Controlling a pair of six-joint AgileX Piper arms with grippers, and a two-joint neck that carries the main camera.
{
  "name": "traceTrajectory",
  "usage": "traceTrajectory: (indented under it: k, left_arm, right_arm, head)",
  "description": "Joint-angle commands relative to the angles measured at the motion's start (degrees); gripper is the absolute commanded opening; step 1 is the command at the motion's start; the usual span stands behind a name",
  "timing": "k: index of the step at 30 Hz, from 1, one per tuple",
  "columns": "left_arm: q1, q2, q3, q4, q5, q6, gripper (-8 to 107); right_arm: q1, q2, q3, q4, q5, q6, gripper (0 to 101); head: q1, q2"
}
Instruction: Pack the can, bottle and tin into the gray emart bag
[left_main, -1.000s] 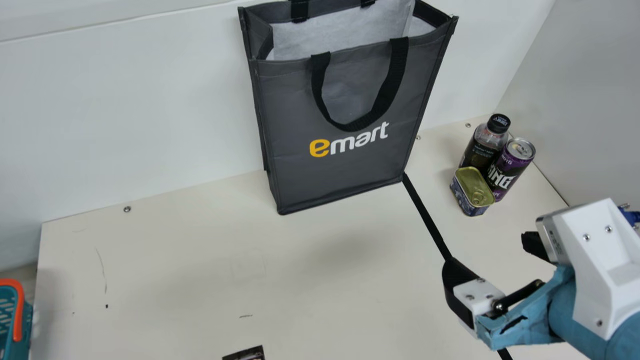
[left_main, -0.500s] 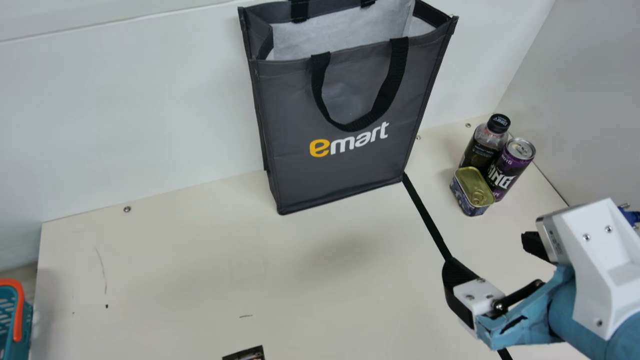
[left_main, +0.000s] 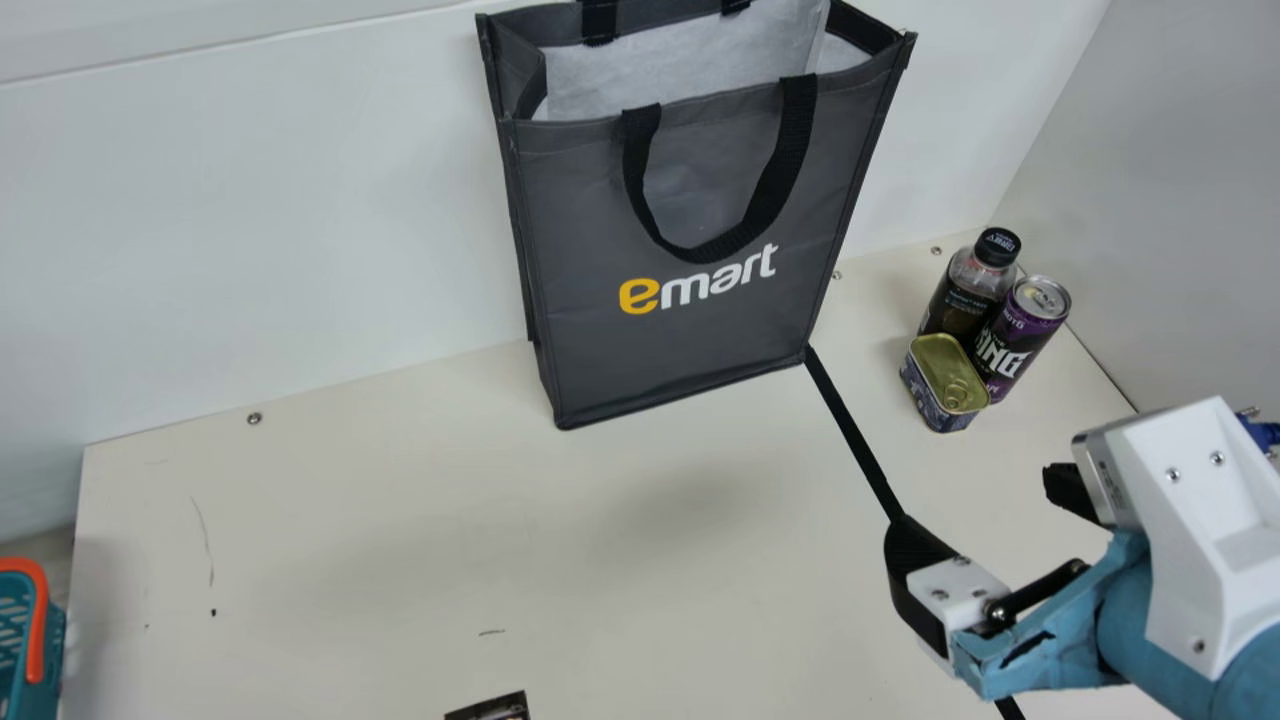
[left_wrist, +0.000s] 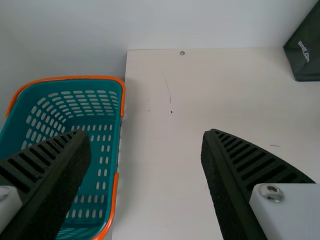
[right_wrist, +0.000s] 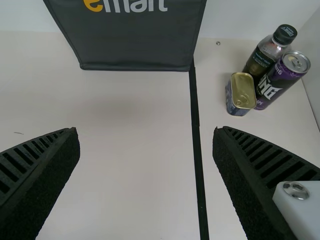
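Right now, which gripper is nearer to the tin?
Right. The right gripper is open on the robot's side of the tin, not touching it. The left gripper is toward the table's other side, by the teal basket.

bag (right_wrist: 137, 45): far;
strip (right_wrist: 195, 125): far to near;
bottle (right_wrist: 261, 59): far right;
can (right_wrist: 279, 80): right of bottle;
tin (right_wrist: 242, 91): left of can;
right gripper (left_main: 975, 497): open

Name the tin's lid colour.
Gold, with a ring pull; best seen on the tin in the main view.
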Motion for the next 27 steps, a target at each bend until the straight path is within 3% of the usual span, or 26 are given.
traceTrajectory:
  k: [1, 9, 27]
  left_arm:
    - [0.00, 0.00, 0.00, 0.00, 0.00, 0.00, 90]
    - [0.00, 0.00, 0.00, 0.00, 0.00, 0.00, 90]
    - [0.00, 0.00, 0.00, 0.00, 0.00, 0.00, 90]
  right_arm:
    - [0.00, 0.00, 0.00, 0.00, 0.00, 0.00, 91]
    - [0.29, 1.07, -1.76, -0.48, 0.11, 0.08, 91]
    - [2.94, 7.94, -11.80, -3.63, 0.31, -0.35, 91]
  head:
    - [-1.30, -0.05]
    - [-1.30, -0.05]
    - [-1.30, -0.05]
